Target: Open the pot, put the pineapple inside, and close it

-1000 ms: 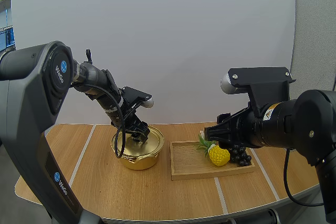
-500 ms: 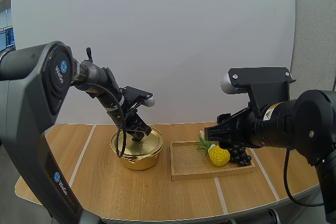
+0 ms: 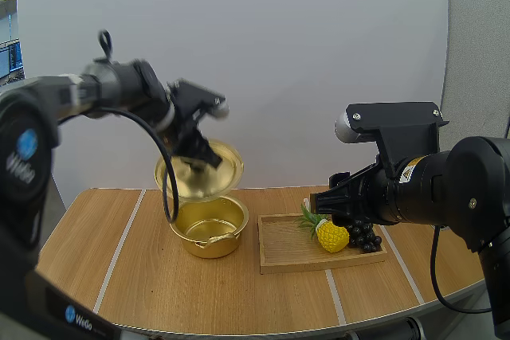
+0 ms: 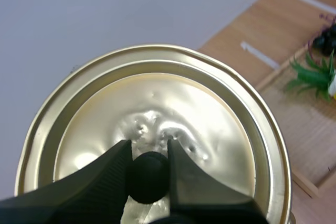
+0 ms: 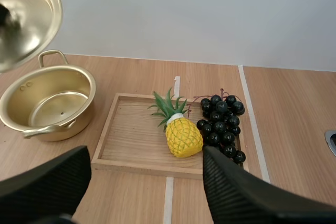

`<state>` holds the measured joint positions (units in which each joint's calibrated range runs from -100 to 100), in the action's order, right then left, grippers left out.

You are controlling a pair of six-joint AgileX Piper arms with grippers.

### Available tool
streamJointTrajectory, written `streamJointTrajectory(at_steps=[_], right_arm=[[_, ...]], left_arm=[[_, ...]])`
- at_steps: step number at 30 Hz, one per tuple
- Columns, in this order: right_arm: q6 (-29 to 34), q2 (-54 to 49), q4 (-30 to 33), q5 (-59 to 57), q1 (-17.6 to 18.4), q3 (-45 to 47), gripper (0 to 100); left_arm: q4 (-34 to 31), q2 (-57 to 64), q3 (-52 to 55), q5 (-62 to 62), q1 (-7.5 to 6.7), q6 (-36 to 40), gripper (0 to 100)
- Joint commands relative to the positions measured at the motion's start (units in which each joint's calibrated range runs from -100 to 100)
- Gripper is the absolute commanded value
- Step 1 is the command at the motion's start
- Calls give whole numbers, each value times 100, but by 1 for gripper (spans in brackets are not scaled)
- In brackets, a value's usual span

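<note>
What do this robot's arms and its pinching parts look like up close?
Both arms are dark grey to black with rounded joints. The left arm carries a round blue logo and white WeGo lettering; the right arm has a yellow-and-white label and a pale grey cap. The jaws are black wedges with ribbed inner faces.

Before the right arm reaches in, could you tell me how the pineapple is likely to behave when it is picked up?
The pineapple lies on its side in the wooden tray, so its rounded body may roll if nudged. Its bumpy skin probably gives fair grip. The bunch of grapes lies close against it, so it might shift too.
</note>
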<state>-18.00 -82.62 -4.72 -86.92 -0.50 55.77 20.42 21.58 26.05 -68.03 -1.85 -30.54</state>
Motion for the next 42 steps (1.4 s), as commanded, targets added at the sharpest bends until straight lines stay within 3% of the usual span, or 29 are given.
streamJointTrajectory(at_steps=[1, 10, 18, 31, 42], right_arm=[[13, 11, -8, 44, 9, -51, 100], [13, 11, -8, 44, 9, -51, 100], [13, 11, -56, 44, 9, -51, 100], [-710, 172, 440, 108, 9, -51, 100], [-930, 1998, 594, 684, 9, -126, 100]], left_arm=[[-9, 627, -456, 19, -1, 30, 0], [-9, 1606, -2044, 19, -1, 120, 0], [-9, 1607, -3079, 161, -1, 817, 0], [-9, 1622, -3077, 460, -1, 848, 0], [-9, 1622, -3077, 460, -1, 848, 0]])
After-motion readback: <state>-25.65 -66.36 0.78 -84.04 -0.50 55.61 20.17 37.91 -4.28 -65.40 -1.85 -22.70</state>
